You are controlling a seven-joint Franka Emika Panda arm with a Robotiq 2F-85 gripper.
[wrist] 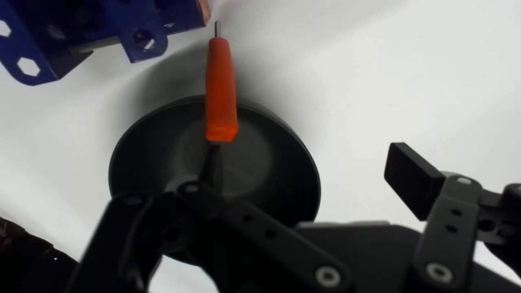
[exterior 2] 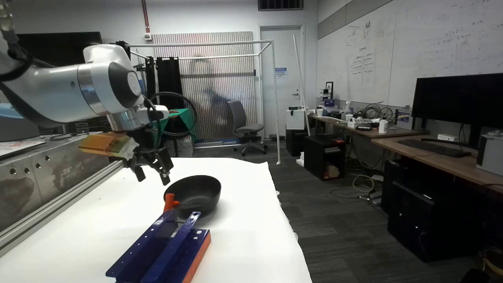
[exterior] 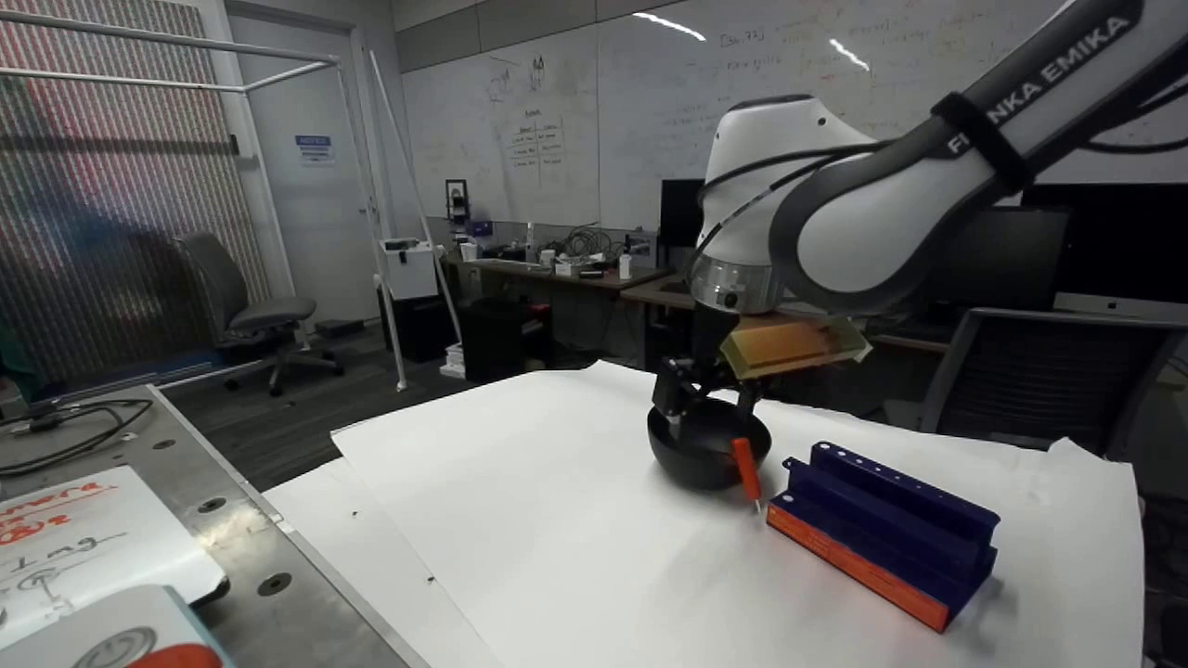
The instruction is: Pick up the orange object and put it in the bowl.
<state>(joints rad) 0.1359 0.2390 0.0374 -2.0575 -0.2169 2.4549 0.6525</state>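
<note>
White sheet, open room beside bowl | orange object across rim, near blue rack | gripper wide

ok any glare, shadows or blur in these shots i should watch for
In an exterior view, light streaks glare off the whiteboard and a bright patch shines on the metal table; in the wrist view, soft shadow spreads over the white sheet beside the bowl, while the orange object looks fairly crisp and the jaws are partly lost in black.
</note>
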